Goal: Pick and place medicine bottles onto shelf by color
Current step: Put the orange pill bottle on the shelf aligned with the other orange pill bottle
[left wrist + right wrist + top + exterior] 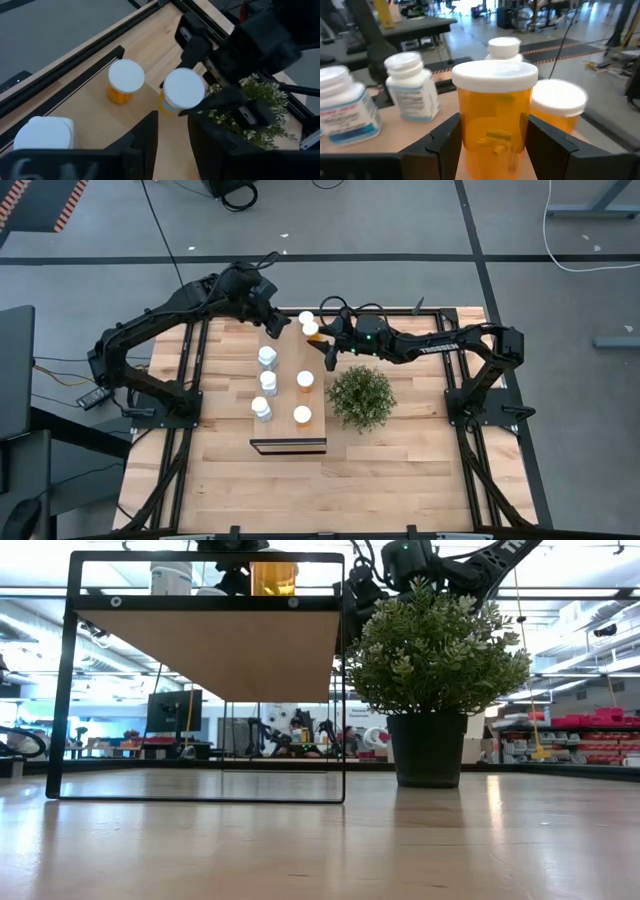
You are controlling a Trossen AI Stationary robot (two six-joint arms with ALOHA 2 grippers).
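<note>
placing step: right gripper (492, 135) clamped on orange pill bottle (494, 112) above shelf (285, 395) far end, beside orange row; next, lower and release. left gripper (172, 135) empty, slightly parted.

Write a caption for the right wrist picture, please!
Right gripper holds an orange bottle on the shelf.

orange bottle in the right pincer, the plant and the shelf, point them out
orange bottle (492, 125), right wrist view, on its orange body
plant (440, 645), low view, on its leaves
shelf (285, 395), high view, on bare plank top
</note>
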